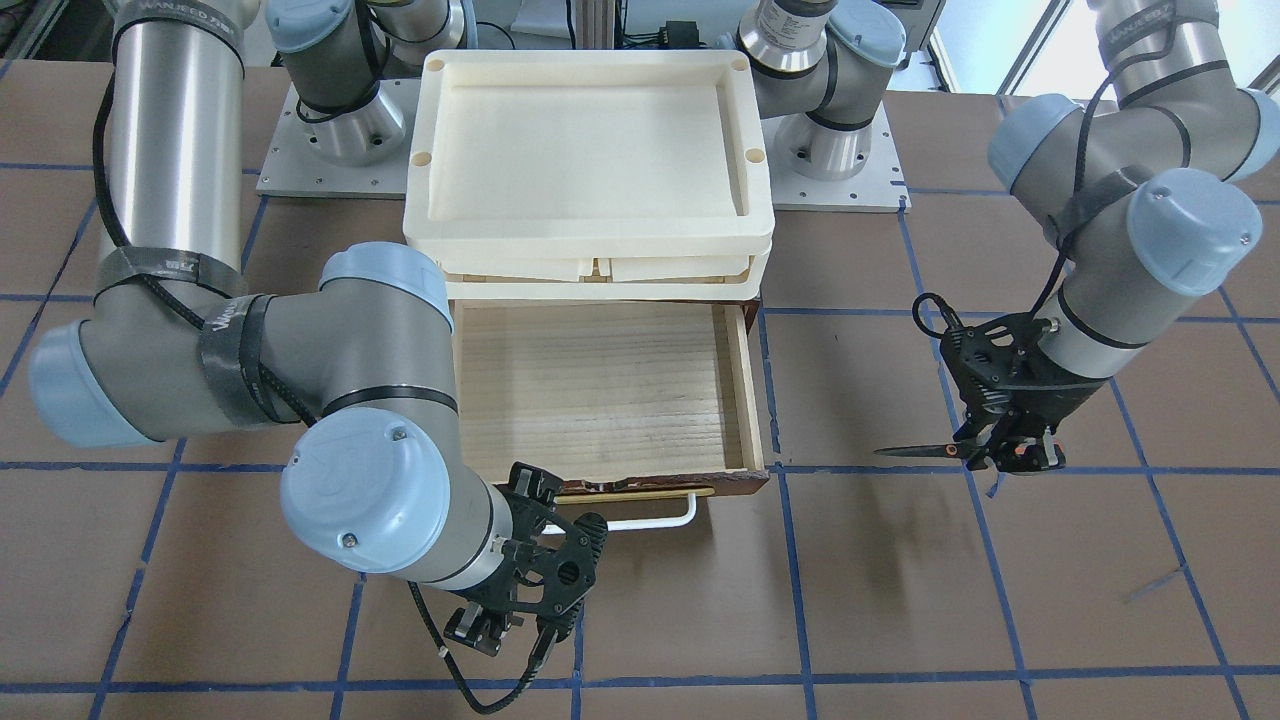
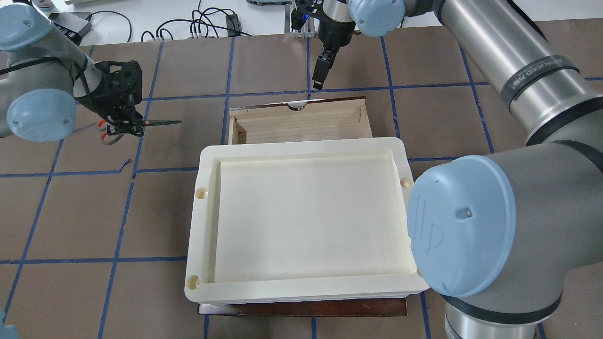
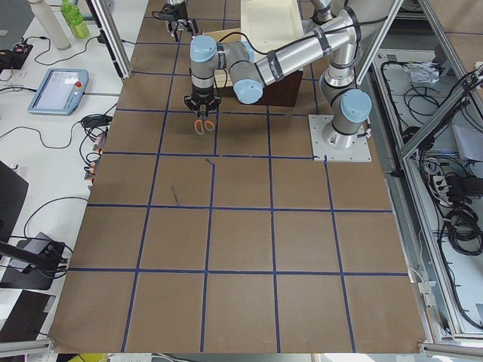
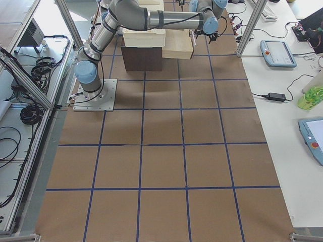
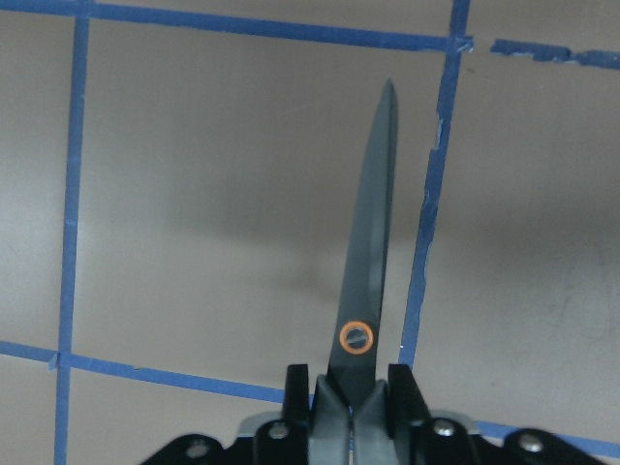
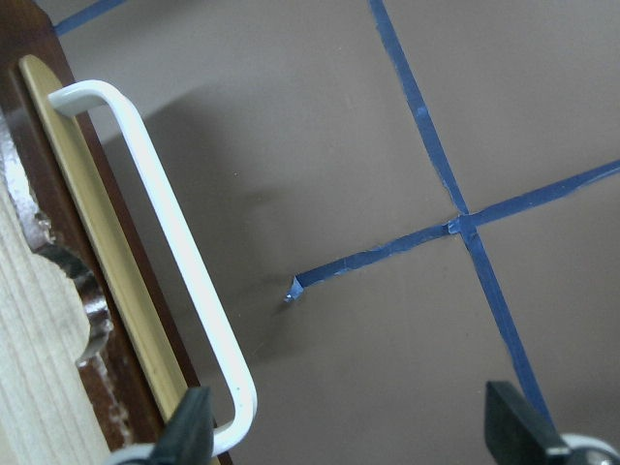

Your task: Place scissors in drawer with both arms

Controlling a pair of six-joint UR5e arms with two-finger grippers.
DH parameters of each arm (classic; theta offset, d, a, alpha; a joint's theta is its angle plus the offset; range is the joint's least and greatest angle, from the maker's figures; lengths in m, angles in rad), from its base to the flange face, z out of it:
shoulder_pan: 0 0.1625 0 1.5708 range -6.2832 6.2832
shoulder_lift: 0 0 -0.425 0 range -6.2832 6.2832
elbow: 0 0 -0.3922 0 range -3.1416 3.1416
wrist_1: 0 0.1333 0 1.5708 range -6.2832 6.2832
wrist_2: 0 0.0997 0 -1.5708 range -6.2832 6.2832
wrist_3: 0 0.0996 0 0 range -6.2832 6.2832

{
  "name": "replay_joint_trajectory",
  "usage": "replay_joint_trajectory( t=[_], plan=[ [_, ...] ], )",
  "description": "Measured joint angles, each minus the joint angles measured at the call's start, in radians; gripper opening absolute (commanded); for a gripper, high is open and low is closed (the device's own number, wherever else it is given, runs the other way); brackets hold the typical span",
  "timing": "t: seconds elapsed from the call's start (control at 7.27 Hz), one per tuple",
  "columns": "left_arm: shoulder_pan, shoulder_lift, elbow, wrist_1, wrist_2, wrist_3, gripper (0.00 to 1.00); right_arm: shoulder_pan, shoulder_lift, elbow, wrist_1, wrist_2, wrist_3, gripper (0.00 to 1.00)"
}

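My left gripper (image 1: 1012, 452) is shut on the scissors (image 1: 925, 452) and holds them level above the table, off to the side of the drawer, blades pointing toward it. The left wrist view shows the dark blade (image 5: 370, 271) sticking out between the fingers (image 5: 295, 392). The scissors also show in the overhead view (image 2: 160, 123). The drawer (image 1: 742, 390) is pulled open, with a bare pale wood interior. My right gripper (image 1: 512, 640) is open and empty, just beyond the white bar handle (image 1: 650, 522). In the right wrist view the handle (image 6: 165, 223) ends close beside one fingertip (image 6: 189, 431).
Cream plastic trays (image 1: 590, 62) are stacked on the dark brown cabinet above the drawer and hide part of it in the overhead view (image 2: 207, 221). The brown table has blue tape grid lines. Both arm bases stand behind the trays.
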Motion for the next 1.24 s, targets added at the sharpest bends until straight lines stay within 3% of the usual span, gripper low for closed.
replay_joint_trajectory(
  t=[0.41,0.69,0.96,1.24],
  plan=[
    [-0.098,-0.001,0.094,-0.075,-0.013,-0.235,0.18,-0.056,-0.127,0.062,0.001,-0.001,0.020,1.00],
    [-0.175,-0.006,0.129,-0.080,-0.017,-0.423,0.18,-0.122,-0.267,0.186,0.002,-0.002,0.080,1.00],
    [-0.270,-0.012,0.154,-0.080,-0.017,-0.602,0.19,-0.200,-0.418,0.320,0.004,-0.011,0.196,1.00],
    [-0.391,-0.015,0.158,-0.080,-0.014,-0.735,0.19,-0.226,-0.495,0.386,0.013,-0.065,0.425,1.00]
  ],
)
